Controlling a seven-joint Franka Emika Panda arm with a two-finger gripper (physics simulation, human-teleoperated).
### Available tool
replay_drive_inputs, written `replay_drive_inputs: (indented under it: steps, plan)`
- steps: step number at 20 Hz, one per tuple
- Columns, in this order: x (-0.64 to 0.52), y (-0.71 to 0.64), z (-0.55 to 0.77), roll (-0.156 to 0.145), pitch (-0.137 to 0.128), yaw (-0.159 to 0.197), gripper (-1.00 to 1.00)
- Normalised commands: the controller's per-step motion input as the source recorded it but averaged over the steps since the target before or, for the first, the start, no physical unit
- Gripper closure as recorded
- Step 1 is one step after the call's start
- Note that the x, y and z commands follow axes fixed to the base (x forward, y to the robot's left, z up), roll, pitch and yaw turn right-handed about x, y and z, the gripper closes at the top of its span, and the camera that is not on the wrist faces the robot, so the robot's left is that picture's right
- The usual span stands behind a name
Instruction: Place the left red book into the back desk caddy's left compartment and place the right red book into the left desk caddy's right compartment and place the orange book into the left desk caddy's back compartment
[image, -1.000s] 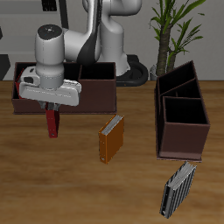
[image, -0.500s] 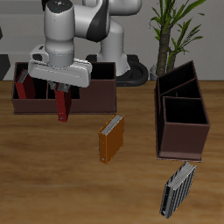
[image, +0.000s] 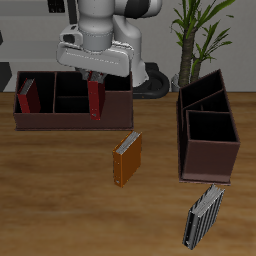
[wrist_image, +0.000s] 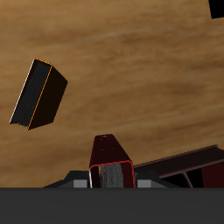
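Hanging upright from the gripper (image: 93, 80), a red book (image: 94, 98) is held by its top edge, and its lower part hangs in front of the front wall of the back desk caddy (image: 60, 115). The two fingers are closed on the book, with only the book's thickness between them; in the wrist view the red book (wrist_image: 110, 156) shows directly under the camera, between the dark finger parts. I think it is held vertical like this because the compartments are narrow slots open at the top, so a book can enter only when it stands straight. A second red book (image: 27, 97) already stands in the end compartment of this same caddy, at the far end from the gripper.

The held book is thin, dark red, with a lighter edge, and it looks stiff, so a grip on one edge seems enough to carry it. The orange book (image: 127, 158) stands on the table nearer the front edge, well apart from the caddies; its cover is brown-orange with a pale page edge. In the wrist view the orange book (wrist_image: 38, 94) appears dark with an orange outline.

The right desk caddy (image: 207, 140) stands beside the plant (image: 196, 35) and is well apart from the gripper. A grey book (image: 204, 215) lies near the table's front edge, below that caddy.
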Motion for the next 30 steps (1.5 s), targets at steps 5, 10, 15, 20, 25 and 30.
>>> replay_drive_inputs:
  steps: [5, 10, 15, 20, 25, 30]
  plan:
    - [-0.02, 0.55, 0.37, 0.048, -0.029, -0.01, 1.0]
    - [0.12, 0.51, 0.36, 0.016, -0.007, -0.043, 1.0]
    - [0.16, 0.26, 0.35, -0.018, -0.003, -0.03, 1.0]
    - [0.14, 0.29, 0.25, -0.005, 0.004, -0.014, 1.0]
    - [0.18, 0.44, 0.11, -0.01, 0.024, -0.023, 1.0]
    - [0.08, 0.48, -0.02, 0.042, 0.015, 0.007, 1.0]
